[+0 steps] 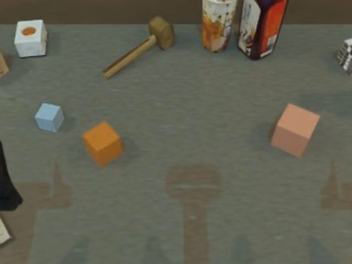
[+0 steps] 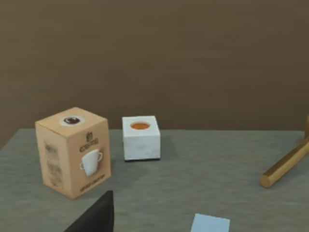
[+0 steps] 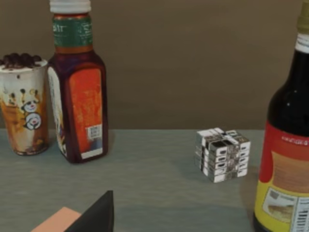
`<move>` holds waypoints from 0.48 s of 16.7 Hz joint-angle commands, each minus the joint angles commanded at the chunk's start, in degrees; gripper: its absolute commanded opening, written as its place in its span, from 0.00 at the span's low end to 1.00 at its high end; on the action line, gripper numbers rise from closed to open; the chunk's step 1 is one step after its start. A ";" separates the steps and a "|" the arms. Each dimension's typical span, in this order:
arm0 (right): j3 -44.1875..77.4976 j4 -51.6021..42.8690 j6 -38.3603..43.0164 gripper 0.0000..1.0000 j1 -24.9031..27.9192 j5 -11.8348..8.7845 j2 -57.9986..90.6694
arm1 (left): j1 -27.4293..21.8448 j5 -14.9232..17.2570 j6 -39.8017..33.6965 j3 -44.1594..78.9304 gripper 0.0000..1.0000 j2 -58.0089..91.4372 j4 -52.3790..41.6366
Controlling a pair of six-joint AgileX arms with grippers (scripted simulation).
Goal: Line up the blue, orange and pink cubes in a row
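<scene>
- Left tool: only a dark tip shows in its wrist view; opening cannot be told.
- Right tool: the same.
- Orange cube, left of centre on the tabletop, sits turned askew.
- Pink cube, well apart at right, is also skewed.
- Blue cube, near the orange one, is slightly rotated.
- None has a long axis.

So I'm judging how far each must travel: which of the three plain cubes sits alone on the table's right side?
The pink cube, the largest. The blue cube and orange cube sit together at left.
</scene>
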 joint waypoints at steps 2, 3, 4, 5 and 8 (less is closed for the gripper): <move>0.00 0.00 0.00 1.00 0.00 0.00 0.00 | 0.00 0.00 0.00 0.00 1.00 0.00 0.00; 0.00 0.00 0.00 1.00 0.00 0.00 0.00 | -0.05 0.03 0.07 0.56 1.00 0.56 -0.38; 0.00 0.00 0.00 1.00 0.00 0.00 0.00 | -0.12 0.08 0.20 1.70 1.00 1.72 -1.16; 0.00 0.00 0.00 1.00 0.00 0.00 0.00 | -0.21 0.13 0.41 3.45 1.00 3.48 -2.32; 0.00 0.00 0.00 1.00 0.00 0.00 0.00 | -0.49 0.22 1.37 12.19 1.00 12.36 -7.82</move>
